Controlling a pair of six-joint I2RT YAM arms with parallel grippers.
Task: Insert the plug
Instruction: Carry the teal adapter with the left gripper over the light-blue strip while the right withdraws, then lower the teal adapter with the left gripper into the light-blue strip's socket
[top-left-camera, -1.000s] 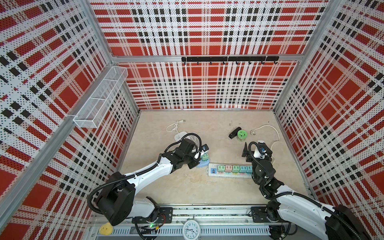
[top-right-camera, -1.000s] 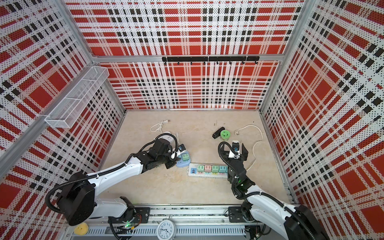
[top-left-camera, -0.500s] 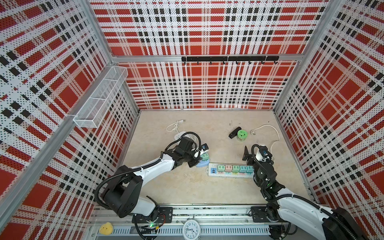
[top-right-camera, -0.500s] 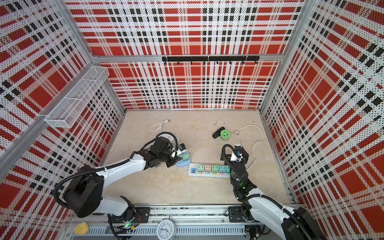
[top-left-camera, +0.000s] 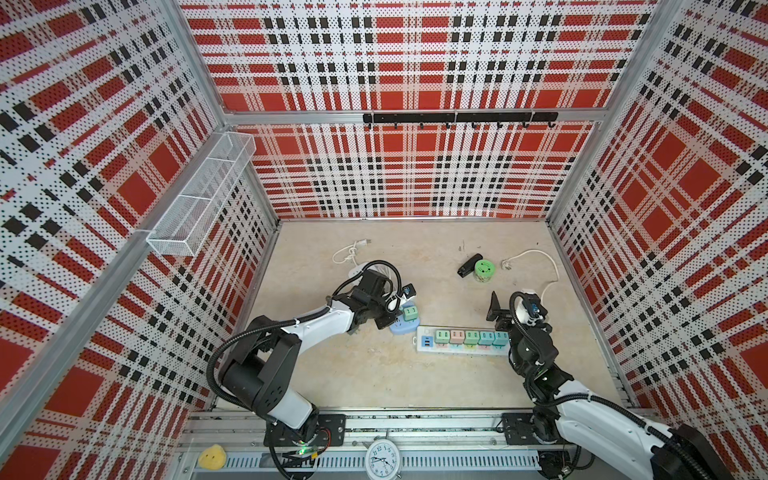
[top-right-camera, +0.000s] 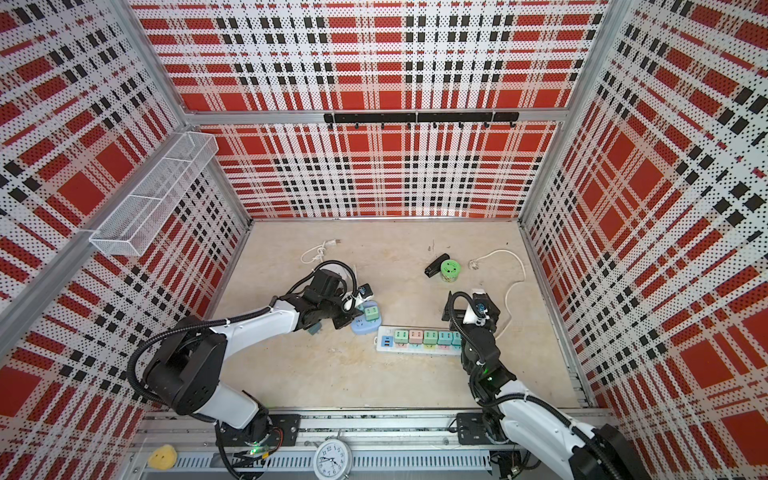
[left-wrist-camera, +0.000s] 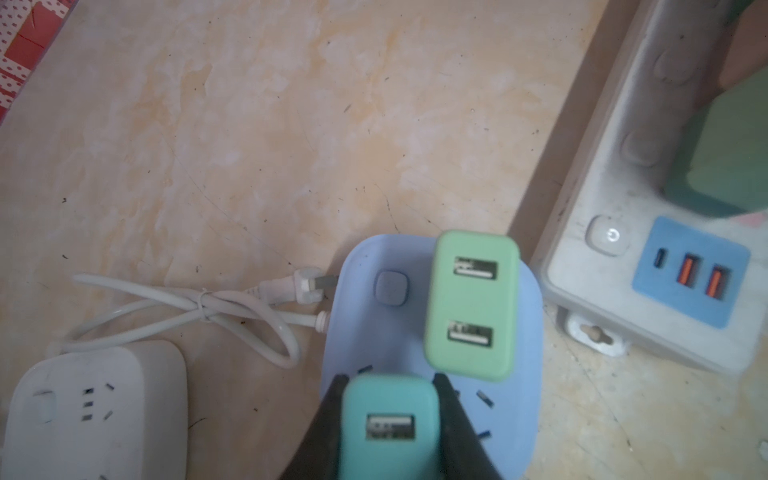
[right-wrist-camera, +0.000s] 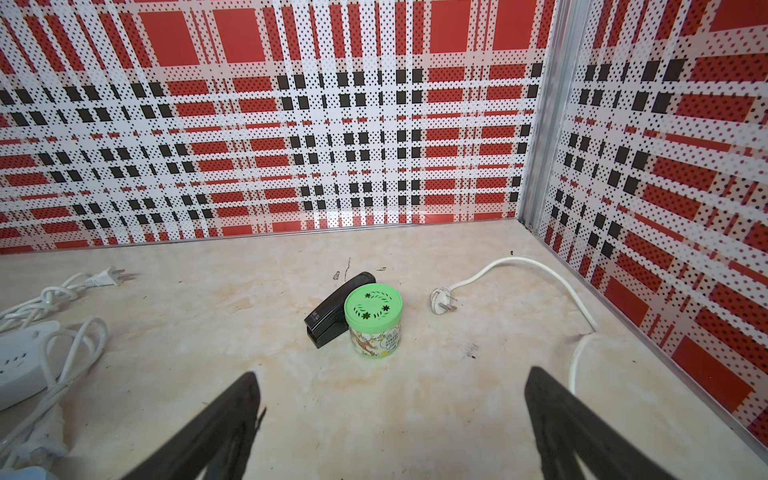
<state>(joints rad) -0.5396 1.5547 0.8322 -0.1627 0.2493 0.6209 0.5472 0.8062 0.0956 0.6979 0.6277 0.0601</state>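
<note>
1. Change since a second ago: the big black joint (top-left-camera: 257, 374) of the left arm has swung in toward the middle of the beige marbled bench (top-left-camera: 374, 382). The left hand (left-wrist-camera: 389, 384) has shifted slightly toward the back. The right hand (right-wrist-camera: 390, 374) has sunk slightly toward the front.
2. Left hand: narrow, with its black fingers (left-wrist-camera: 453, 415) clamped on either side of a small teal plastic USB charger plug (left-wrist-camera: 388, 419). The plug's port faces the wrist camera.
3. Plug position: over the near part of a light blue rounded plastic socket block (left-wrist-camera: 374, 332), just beside a pale green two-port USB charger (left-wrist-camera: 471, 305) that stands plugged into that block. Whether the prongs have entered a slot cannot be told. The block (top-left-camera: 401, 328) (top-right-camera: 361, 328) and the green charger (top-left-camera: 410, 312) (top-right-camera: 371, 312) show in both top views.
4. Right hand: wide, with nothing between its fingers (right-wrist-camera: 232, 415). It hangs above the bench by the right end of the long white power strip (left-wrist-camera: 615, 174) (top-left-camera: 457, 347).
5. The strip carries a row of pastel chargers (top-left-camera: 471, 336). A blue USB panel (left-wrist-camera: 690, 270) sits at its left end, which lies just beside the blue block.
6. Behind the left arm: a small white square socket block (left-wrist-camera: 95, 407) and a bundled white cord with two-pin plug (left-wrist-camera: 307, 286).
7. Far right of the bench: a round tin with green perforated lid (right-wrist-camera: 372, 320), touching a black stapler (right-wrist-camera: 332, 311). A white cable ending in a three-pin plug (right-wrist-camera: 442, 301) lies near.
8. Fittings: a white wire mesh basket (top-left-camera: 199, 199) on the left wall and a black hook rail (top-left-camera: 457, 117) on the back wall. A white alarm clock (top-left-camera: 383, 457) and a yellow soft toy (top-left-camera: 212, 456) sit at the front rail.
</note>
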